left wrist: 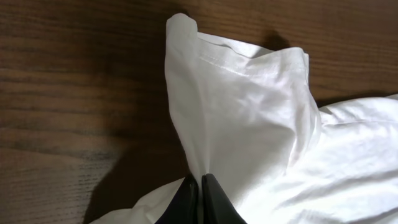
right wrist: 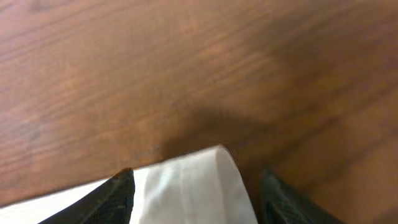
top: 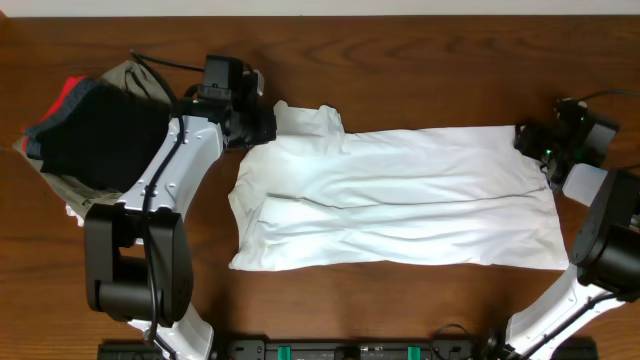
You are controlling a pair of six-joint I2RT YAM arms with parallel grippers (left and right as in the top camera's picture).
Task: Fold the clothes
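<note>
Pinching clothes [top: 400, 200], left tool [left wrist: 200, 182] clamped.

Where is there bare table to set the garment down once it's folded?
Free: the far strip of table beyond the white garment, between left gripper and right gripper; also the near strip in front of the garment. Crowded: the left edge, where the stack of folded garments sits beside the left arm.

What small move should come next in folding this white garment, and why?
Probably the left end effector, shut on the sleeve, should carry it inward onto the white garment: the sleeve sticks out past the otherwise flat rectangle, and the right end effector stands open over the far corner.
</note>
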